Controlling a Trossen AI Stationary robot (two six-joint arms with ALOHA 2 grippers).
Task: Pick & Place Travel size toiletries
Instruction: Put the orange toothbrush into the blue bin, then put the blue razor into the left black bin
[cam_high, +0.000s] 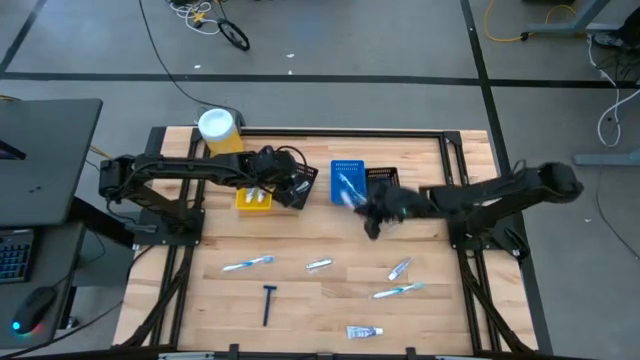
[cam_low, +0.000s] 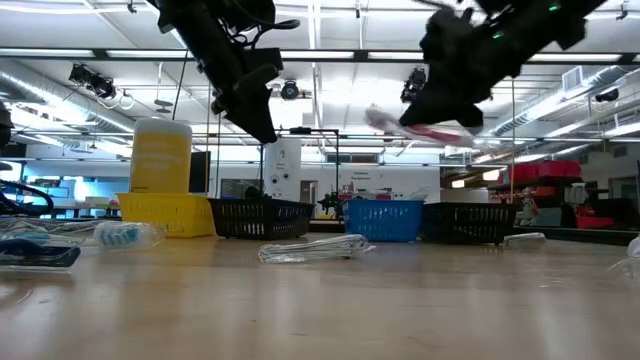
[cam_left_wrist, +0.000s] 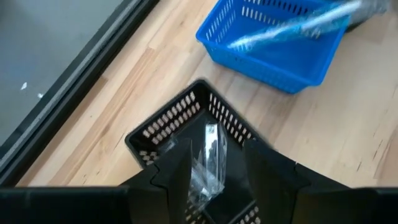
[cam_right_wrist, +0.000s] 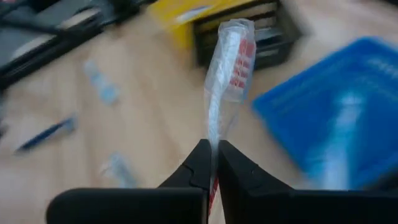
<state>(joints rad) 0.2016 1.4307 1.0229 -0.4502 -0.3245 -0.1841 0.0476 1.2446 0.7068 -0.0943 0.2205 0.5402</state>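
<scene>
I see a pale wooden table (cam_high: 320, 290) on a grey floor, with a lit workshop behind it. Along its far edge stand a yellow bin (cam_high: 253, 200), a black bin (cam_left_wrist: 186, 118) holding a clear-wrapped item (cam_left_wrist: 208, 158), a blue bin (cam_high: 347, 180) with a light-blue toothbrush (cam_left_wrist: 292, 28), and another black bin (cam_high: 382, 178). My left gripper (cam_left_wrist: 214, 165) hangs released above the first black bin. My right gripper (cam_right_wrist: 213, 165), lifted just beside the blue bin, is clenched on the wrapped red-white brush (cam_right_wrist: 230, 62). Other toiletries lie toward the near edge.
</scene>
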